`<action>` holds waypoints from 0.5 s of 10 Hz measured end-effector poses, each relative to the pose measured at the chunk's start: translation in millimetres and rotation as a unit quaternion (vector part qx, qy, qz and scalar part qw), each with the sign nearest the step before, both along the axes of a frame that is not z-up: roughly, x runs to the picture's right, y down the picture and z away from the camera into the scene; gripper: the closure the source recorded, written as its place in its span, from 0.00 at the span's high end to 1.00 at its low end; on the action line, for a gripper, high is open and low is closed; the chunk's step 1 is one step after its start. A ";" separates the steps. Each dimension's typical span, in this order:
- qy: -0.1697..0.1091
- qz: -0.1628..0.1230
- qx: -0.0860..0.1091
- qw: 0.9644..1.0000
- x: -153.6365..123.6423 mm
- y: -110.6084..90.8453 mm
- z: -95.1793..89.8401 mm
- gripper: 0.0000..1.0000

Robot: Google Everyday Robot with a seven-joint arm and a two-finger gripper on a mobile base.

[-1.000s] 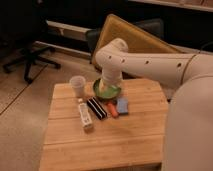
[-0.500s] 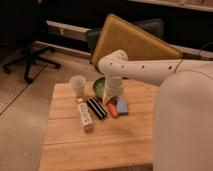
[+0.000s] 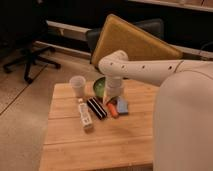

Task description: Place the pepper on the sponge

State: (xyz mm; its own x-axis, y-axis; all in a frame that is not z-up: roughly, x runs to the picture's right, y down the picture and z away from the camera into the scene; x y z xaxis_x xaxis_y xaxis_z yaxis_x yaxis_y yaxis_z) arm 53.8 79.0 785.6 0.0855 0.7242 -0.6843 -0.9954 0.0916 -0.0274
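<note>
The orange-red pepper [image 3: 114, 110] lies on the wooden table [image 3: 95, 145], its long side against the left edge of the light-blue sponge [image 3: 123, 105]. My gripper [image 3: 113, 99] hangs from the white arm straight above the pepper's far end, between the green bowl and the sponge. The gripper's lower part covers the back edge of the pepper.
A green bowl [image 3: 100, 88] sits behind the gripper and a pale cup [image 3: 77, 86] stands to its left. A black bar [image 3: 97, 108] and a white bottle [image 3: 85, 115] lie left of the pepper. A tan board [image 3: 131, 42] leans behind the table. My white body fills the right side.
The arm has swung a little to the right and the wrist has come down over the pepper and sponge. The objects on the table have not moved.
</note>
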 end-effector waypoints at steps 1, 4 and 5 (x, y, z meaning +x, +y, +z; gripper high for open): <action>-0.012 0.000 -0.019 1.000 4.2 19.4 14.3 0.65; -0.023 -0.020 -0.057 0.998 14.3 54.3 49.2 0.65; -0.024 -0.036 -0.071 0.997 19.7 62.5 67.6 0.65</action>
